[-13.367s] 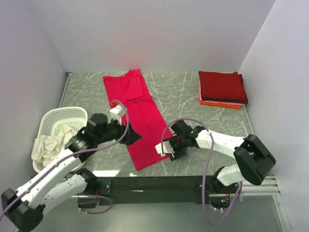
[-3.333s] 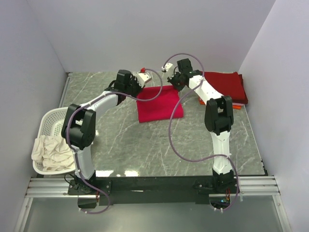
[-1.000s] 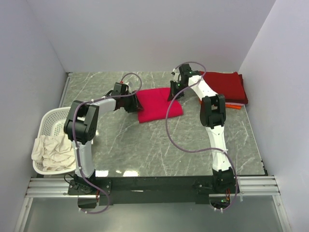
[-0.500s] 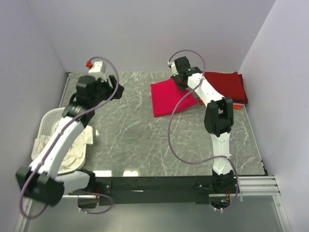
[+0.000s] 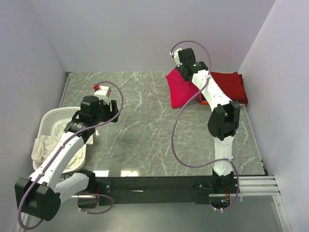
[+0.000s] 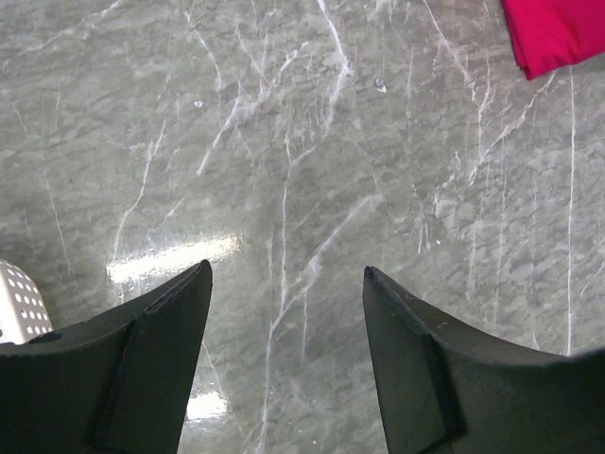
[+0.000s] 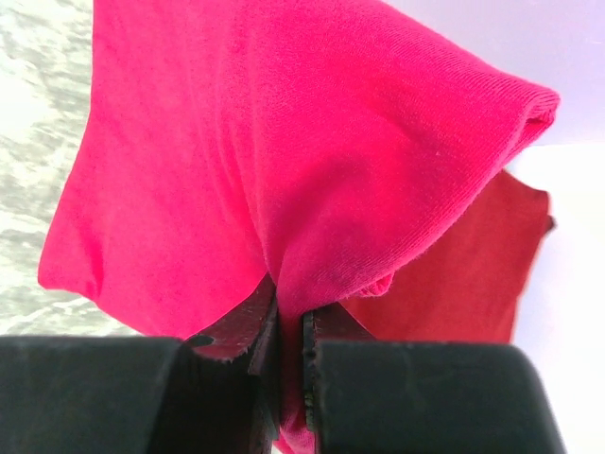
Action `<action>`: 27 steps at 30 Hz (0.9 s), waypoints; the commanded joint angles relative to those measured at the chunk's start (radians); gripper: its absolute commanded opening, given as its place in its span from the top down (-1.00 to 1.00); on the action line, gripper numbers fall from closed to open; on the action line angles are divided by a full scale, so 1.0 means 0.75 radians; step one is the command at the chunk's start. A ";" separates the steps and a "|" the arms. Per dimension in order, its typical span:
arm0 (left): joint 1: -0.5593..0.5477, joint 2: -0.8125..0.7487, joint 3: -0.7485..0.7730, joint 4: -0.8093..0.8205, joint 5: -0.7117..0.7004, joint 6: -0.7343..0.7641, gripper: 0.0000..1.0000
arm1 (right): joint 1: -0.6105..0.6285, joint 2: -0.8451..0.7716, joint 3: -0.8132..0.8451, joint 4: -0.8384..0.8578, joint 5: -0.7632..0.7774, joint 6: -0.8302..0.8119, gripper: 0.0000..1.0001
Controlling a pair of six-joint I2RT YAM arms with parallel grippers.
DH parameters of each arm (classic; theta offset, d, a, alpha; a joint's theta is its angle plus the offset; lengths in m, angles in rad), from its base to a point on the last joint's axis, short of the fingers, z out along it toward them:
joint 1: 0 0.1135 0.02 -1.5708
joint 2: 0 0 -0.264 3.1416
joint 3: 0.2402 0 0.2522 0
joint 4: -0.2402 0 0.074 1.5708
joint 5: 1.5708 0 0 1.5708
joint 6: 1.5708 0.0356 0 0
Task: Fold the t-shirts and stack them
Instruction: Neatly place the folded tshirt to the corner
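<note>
The folded crimson t-shirt hangs off the table at the back, pinched in my right gripper. In the right wrist view the gripper is shut on a bunched fold of this shirt. Just to the right lies a stack with a dark maroon t-shirt on top, also seen past the crimson cloth, and an orange t-shirt's edge below. My left gripper hovers over bare marble at the left, open and holding nothing. A crimson t-shirt corner shows far off.
A white slotted laundry basket stands at the left table edge with cream-white cloth spilling from it; its corner shows by my left finger. Grey walls close in the table on three sides.
My left gripper opened, let go of the crimson shirt and pulled back left toward the basket. My right gripper lifted the folded shirt and carried it right, toward the stack.
</note>
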 commanded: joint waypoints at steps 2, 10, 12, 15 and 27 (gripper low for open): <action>0.000 -0.051 0.037 0.041 0.017 0.040 -0.40 | -0.006 -0.157 0.082 0.049 0.109 -0.090 1.00; 0.000 -0.062 0.029 0.041 0.032 0.046 -0.40 | -0.014 -0.223 0.166 0.023 0.119 -0.125 1.00; 0.000 -0.060 0.031 0.039 0.034 0.048 -0.40 | -0.022 -0.247 0.168 0.021 0.121 -0.129 1.00; 0.000 -0.060 0.031 0.039 0.032 0.048 -0.40 | -0.033 -0.282 0.160 0.025 0.129 -0.145 1.00; 0.000 -0.051 0.029 0.037 0.030 0.050 -0.40 | -0.071 -0.400 0.128 0.029 0.150 -0.188 1.00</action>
